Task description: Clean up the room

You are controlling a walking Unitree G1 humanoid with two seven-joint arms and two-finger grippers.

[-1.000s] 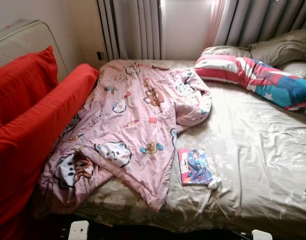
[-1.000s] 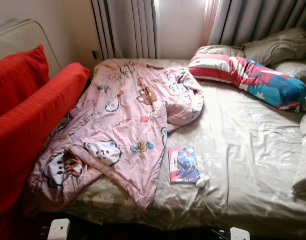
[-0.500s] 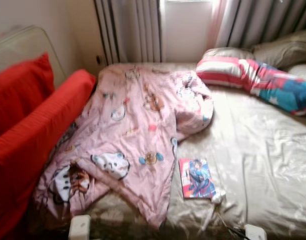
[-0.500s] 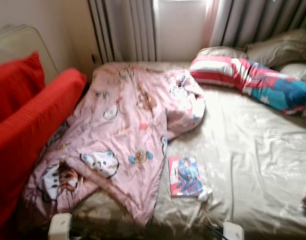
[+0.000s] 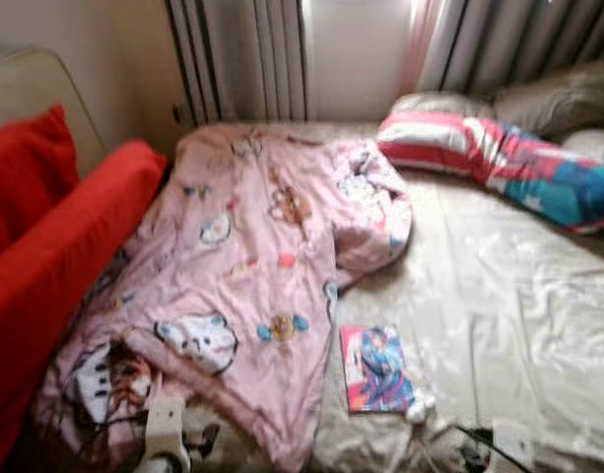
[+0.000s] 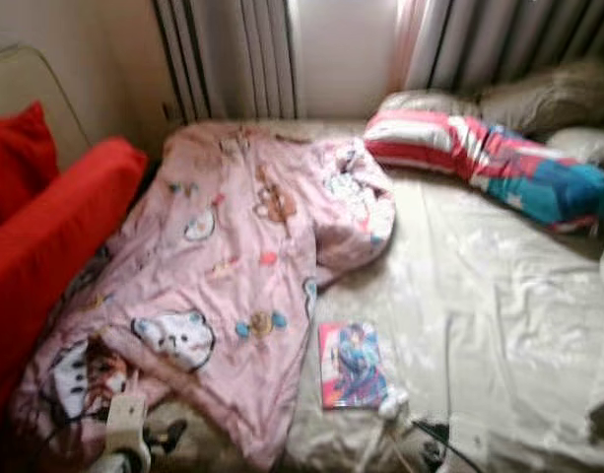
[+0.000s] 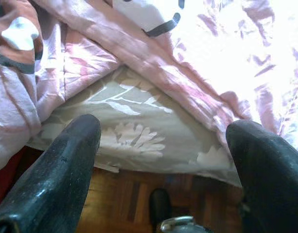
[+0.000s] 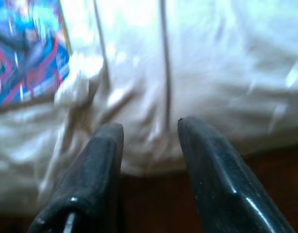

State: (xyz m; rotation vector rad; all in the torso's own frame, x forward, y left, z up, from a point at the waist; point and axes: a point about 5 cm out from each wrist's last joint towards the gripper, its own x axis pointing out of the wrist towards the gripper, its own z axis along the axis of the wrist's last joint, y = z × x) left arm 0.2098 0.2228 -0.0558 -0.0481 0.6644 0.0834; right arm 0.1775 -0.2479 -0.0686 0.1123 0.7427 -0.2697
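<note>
A crumpled pink cartoon blanket (image 5: 252,266) covers the left half of the bed. A colourful book (image 5: 378,368) lies on the beige sheet (image 5: 508,296) near the front edge, with a small white wad (image 5: 417,406) touching its corner. My left gripper (image 7: 166,128) is open at the bed's front edge, facing the blanket's hem (image 7: 178,73) and the floral sheet. The right gripper (image 8: 149,127) is open with nothing between its fingers, just short of the white wad (image 8: 78,85) and the book (image 8: 27,53).
Red sofa cushions (image 5: 55,256) press against the bed's left side. A striped pillow (image 5: 499,163) and grey pillows (image 5: 558,99) lie at the head, under the curtains (image 5: 242,59). A dark cable (image 5: 474,434) runs along my right gripper. Wooden floor (image 7: 119,204) shows below the bed.
The camera has shifted and come closer to the bed, and the picture is blurred. Both wrists have risen higher into the bottom of the eye views. Nothing on the bed has moved.
</note>
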